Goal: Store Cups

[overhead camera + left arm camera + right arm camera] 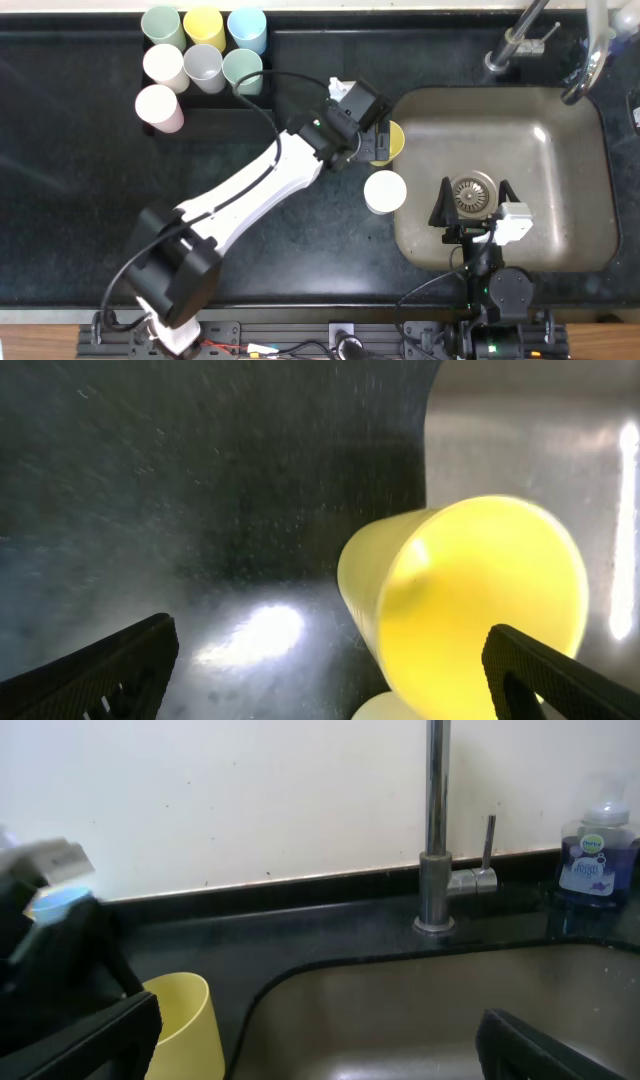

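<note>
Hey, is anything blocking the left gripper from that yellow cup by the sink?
Nothing visible does. The yellow cup sits in line with the gap between the left gripper's open fingers, with dark counter on one side of it and the sink on the other. The white cup stands close by at the sink's edge, off to one side.

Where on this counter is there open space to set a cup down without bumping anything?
Bare counter: the wide stretch in front of the pink cup, left of the left arm, and the back strip between the blue cup and the faucet. Crowded: the sink at its left rim, where the yellow cup, the white cup and the left pincer sit close together.
</note>
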